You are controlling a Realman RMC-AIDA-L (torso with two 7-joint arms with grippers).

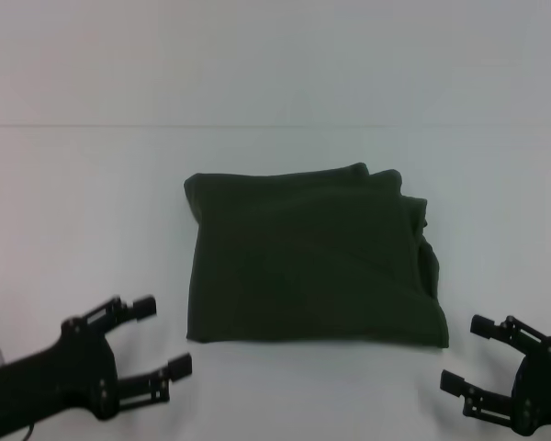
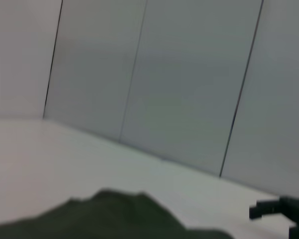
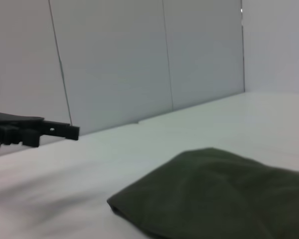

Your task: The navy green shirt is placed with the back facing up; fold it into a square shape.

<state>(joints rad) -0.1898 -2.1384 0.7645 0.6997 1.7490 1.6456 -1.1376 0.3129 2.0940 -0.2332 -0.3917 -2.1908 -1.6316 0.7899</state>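
Observation:
The navy green shirt (image 1: 312,262) lies folded into a rough square in the middle of the white table (image 1: 83,202), with layered edges showing at its far right corner. My left gripper (image 1: 163,337) hovers open near the table's front left, apart from the shirt. My right gripper (image 1: 468,354) hovers open at the front right, just off the shirt's near right corner. In the left wrist view the shirt (image 2: 109,219) shows as a low dark mound, with the right gripper (image 2: 281,209) beyond it. The right wrist view shows the shirt (image 3: 224,194) and the left gripper's finger (image 3: 45,130).
The white table runs to a back edge (image 1: 275,125) where it meets a pale panelled wall (image 2: 189,89). Nothing else lies on the surface around the shirt.

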